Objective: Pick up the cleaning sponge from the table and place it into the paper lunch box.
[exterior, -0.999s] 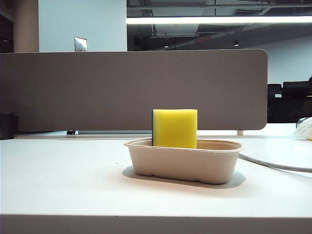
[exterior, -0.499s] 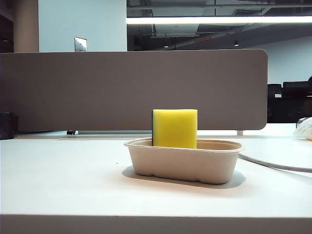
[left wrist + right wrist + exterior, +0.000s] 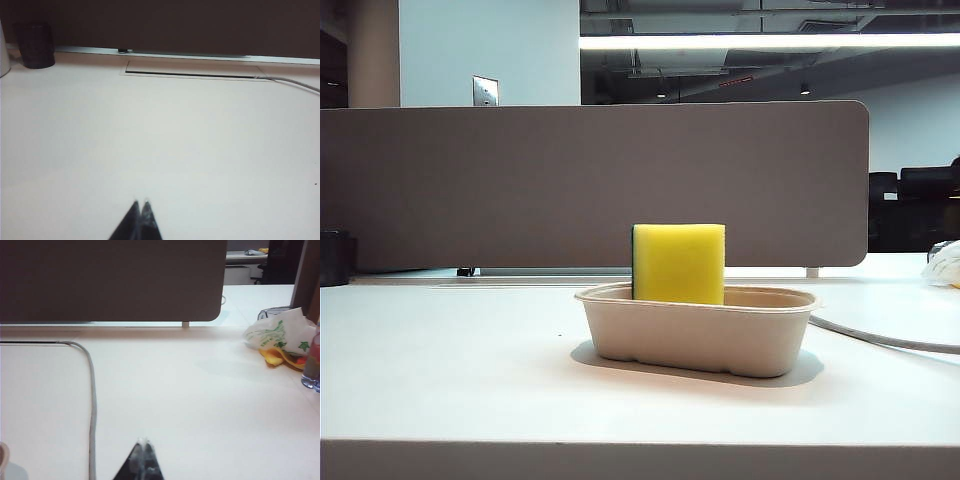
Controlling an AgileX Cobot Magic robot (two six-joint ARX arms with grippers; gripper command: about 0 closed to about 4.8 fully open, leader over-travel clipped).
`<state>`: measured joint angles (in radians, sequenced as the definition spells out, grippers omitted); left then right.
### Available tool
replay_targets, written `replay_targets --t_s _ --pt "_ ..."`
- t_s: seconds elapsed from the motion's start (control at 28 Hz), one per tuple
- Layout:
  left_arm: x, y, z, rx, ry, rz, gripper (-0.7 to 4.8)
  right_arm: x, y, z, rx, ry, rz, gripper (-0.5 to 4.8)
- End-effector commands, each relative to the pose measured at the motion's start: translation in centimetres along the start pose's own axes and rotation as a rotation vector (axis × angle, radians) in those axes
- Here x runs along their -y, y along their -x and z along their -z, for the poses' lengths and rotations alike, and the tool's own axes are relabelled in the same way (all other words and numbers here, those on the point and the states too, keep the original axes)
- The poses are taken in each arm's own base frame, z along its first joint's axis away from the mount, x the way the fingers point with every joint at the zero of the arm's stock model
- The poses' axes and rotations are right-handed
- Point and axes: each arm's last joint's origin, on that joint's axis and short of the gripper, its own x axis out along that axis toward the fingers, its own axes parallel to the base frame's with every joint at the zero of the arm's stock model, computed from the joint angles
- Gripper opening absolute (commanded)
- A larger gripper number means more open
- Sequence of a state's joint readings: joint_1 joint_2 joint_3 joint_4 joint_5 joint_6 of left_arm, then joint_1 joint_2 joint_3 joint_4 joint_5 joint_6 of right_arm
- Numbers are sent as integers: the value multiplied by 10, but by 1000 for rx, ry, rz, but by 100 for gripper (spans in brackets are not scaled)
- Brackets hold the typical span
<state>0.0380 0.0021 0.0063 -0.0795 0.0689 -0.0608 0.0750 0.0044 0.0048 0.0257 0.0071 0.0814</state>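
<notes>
- The left gripper (image 3: 140, 204), tips pressed together and empty, hung over bare table (image 3: 440, 380) at left, apparently retired.
- The cleaning sponge (image 3: 679, 262) stood on edge inside the paper lunch box (image 3: 700, 335), mid-table; the task looked done.
- The right gripper (image 3: 144, 442), likewise closed on nothing, sat beside a grey cable (image 3: 92, 405) at right.

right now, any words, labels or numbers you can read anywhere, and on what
None can be read.
White plastic bag: green print, too blurred to read.
Sponge, lunch box, table: no writing shows.
Left gripper and right gripper: unmarked.
</notes>
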Motion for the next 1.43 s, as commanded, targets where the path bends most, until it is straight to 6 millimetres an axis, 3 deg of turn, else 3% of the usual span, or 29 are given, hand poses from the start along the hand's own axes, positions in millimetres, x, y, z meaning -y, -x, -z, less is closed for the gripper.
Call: replay_targets --t_s 0.04,1.43 --pt "0 0 -1 7 -1 2 -4 0 0 -2 17 0 -1 -5" --pt "0 0 -1 7 -1 2 -4 2 0 -2 18 1 18 -5"
